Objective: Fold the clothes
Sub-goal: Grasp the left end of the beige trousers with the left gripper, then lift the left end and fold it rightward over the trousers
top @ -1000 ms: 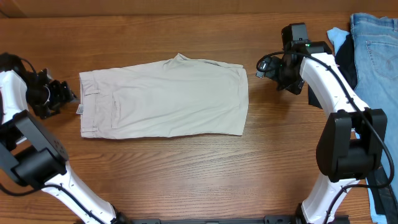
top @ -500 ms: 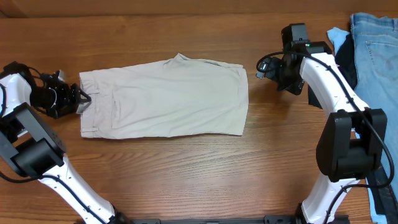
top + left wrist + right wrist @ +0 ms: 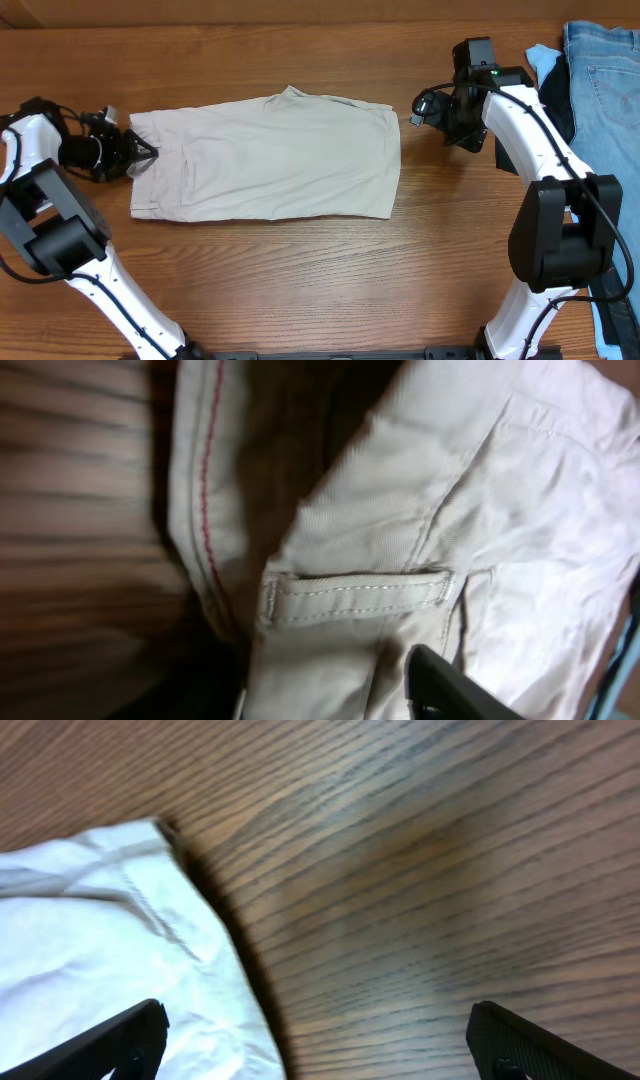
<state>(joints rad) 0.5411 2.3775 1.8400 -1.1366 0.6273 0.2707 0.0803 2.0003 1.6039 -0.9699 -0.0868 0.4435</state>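
Clothes [image 3: 265, 155] lie spread flat mid-table [image 3: 300, 290], the left gripper [image 3: 143, 155] at their waistband [image 3: 145, 185] with its grip not discernible, the right gripper [image 3: 318, 1020] parted and empty just off their opposite end; risk: a shallow one-layer pinch may slip on lift, skewing the fold.

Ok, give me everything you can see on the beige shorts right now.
The beige shorts are thin, plain woven cloth, lying flat and lightly wrinkled on the table, waistband toward the left arm, hem toward the right. The left wrist view shows a belt loop and red stitching at the waistband. The left gripper is at the waistband edge; the right gripper hovers open off the hem corner.
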